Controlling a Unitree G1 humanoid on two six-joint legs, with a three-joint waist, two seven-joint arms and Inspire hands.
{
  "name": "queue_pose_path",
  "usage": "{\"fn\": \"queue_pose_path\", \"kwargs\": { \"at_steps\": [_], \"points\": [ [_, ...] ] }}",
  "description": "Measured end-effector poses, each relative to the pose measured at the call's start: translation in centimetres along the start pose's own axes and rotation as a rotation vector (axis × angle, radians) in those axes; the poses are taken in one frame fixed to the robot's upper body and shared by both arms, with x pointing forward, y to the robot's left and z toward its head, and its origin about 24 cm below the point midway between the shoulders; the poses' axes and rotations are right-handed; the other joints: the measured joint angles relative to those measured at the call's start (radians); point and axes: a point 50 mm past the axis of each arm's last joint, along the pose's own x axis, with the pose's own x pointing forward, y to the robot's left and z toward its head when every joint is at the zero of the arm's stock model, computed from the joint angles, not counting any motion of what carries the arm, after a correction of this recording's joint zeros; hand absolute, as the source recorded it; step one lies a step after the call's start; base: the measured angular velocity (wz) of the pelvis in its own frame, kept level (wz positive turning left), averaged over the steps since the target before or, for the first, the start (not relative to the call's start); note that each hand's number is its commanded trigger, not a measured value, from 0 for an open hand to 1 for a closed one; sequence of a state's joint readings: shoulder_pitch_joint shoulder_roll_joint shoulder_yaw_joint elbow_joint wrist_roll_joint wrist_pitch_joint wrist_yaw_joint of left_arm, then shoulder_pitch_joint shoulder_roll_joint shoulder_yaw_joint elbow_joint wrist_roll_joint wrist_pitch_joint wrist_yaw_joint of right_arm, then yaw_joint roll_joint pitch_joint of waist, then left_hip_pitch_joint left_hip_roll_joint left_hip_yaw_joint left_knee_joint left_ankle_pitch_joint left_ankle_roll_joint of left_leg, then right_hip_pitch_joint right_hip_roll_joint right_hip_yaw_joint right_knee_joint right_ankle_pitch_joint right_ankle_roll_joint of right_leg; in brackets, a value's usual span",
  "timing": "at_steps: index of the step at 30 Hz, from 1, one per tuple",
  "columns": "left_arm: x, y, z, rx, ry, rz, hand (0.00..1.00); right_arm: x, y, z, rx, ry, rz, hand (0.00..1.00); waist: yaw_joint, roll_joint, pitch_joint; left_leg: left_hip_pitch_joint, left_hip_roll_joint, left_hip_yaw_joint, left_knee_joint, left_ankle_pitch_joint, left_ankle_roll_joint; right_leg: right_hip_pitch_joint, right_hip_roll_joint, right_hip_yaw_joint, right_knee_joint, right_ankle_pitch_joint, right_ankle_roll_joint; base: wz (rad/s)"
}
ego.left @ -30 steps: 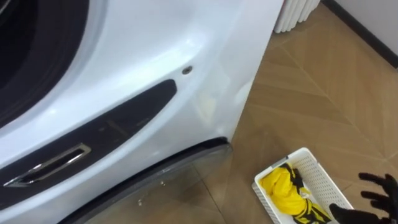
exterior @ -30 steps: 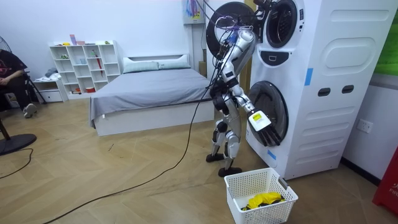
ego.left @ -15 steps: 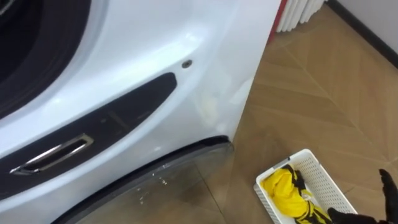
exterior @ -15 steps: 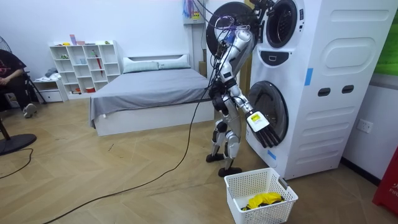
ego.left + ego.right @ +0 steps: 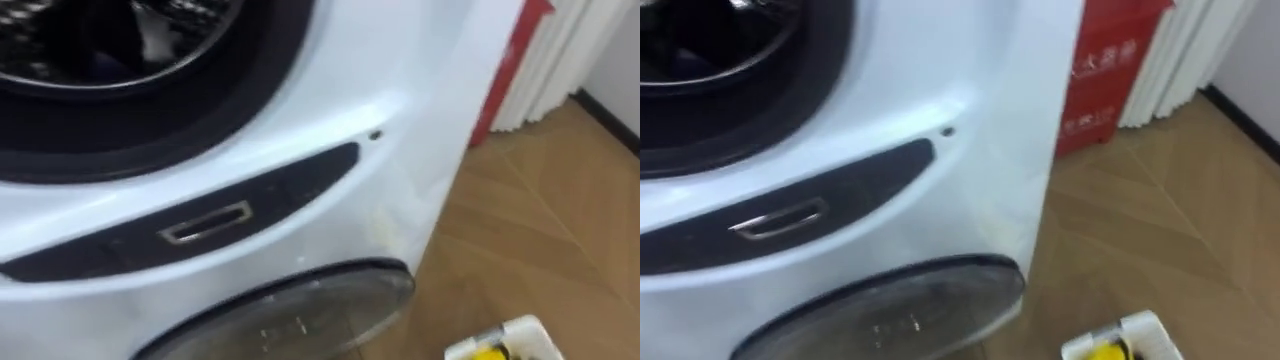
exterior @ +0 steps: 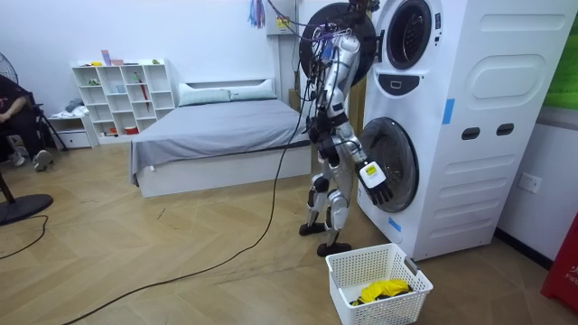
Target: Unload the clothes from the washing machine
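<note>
The robot is standing on the wooden floor [image 6: 181, 244] close in front of the stacked washing machine [image 6: 488, 117], facing it, with the bed [image 6: 217, 135] and a white shelf [image 6: 122, 95] behind it toward the room view's left. Its left hand is pointing mostly down, out of both eye views, and is released. The right hand [image 6: 375, 179] is hanging low in front of the lower machine's glass door [image 5: 290, 315], fingers straight and released, holding nothing. From the head, the camera is looking down across the drum's dark rim, the dark panel with its metal handle [image 5: 205, 222] beneath it, and the curved lower door. The yellow clothes [image 6: 384, 291] are lying in the white basket [image 6: 361, 269] on the floor just in front of the machine, beside the robot's feet. A red object [image 5: 1105, 70] is standing just past the machine's far side. A person [image 6: 9, 99] is sitting at the room view's left edge.
</note>
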State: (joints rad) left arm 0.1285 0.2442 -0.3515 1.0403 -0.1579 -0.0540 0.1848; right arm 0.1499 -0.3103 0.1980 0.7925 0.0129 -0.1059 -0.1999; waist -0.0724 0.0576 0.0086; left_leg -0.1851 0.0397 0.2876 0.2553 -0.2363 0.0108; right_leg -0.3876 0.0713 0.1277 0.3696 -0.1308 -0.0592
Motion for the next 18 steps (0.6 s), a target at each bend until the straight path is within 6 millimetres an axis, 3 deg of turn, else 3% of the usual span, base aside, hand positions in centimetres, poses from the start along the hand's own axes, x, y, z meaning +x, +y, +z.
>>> {"fn": "queue_pose_path", "kwargs": {
  "at_steps": [6, 10, 13, 14, 18],
  "points": [
    [-0.1, -0.6, -0.5, -0.041, 0.032, 0.000, 0.00, -0.6, 2.3, -3.1, -0.004, 0.166, 0.113, 0.00, 0.027, -0.012, -0.0035, 0.098, 0.004, -0.073, -0.036, 0.007, -0.001, 0.160, -0.009, -0.072, -0.109, 0.006, -0.004, 0.37],
    [-0.1, -0.6, -1.0, -0.038, 0.062, 0.002, 0.00, -0.9, 3.3, -4.0, 0.006, 0.237, 0.158, 0.00, 0.043, -0.022, -0.0038, 0.157, 0.003, -0.101, -0.062, 0.007, -0.001, 0.247, -0.013, -0.099, -0.169, 0.007, -0.004, 0.24],
    [0.0, -0.3, -1.0, -0.032, 0.062, 0.013, 0.00, -0.9, 3.8, -4.5, 0.025, 0.275, 0.182, 0.00, 0.061, -0.034, 0.0010, 0.197, 0.003, -0.113, -0.078, 0.007, -0.001, 0.295, -0.014, -0.117, -0.190, 0.007, -0.004, 0.16],
    [0.0, -0.1, -1.1, -0.046, 0.067, 0.019, 0.00, -1.0, 4.0, -4.6, 0.034, 0.284, 0.186, 0.00, 0.071, -0.039, 0.0042, 0.212, 0.002, -0.116, -0.084, 0.007, -0.001, 0.315, -0.016, -0.140, -0.204, 0.007, -0.004, 0.09],
    [0.0, -0.1, -1.1, -0.062, 0.071, 0.028, 0.00, -1.2, 4.6, -5.1, 0.053, 0.332, 0.203, 0.00, 0.079, -0.054, 0.0017, 0.240, 0.001, -0.146, -0.093, 0.007, -0.001, 0.356, -0.021, -0.191, -0.221, 0.007, -0.004, 0.18]
  ]
}}
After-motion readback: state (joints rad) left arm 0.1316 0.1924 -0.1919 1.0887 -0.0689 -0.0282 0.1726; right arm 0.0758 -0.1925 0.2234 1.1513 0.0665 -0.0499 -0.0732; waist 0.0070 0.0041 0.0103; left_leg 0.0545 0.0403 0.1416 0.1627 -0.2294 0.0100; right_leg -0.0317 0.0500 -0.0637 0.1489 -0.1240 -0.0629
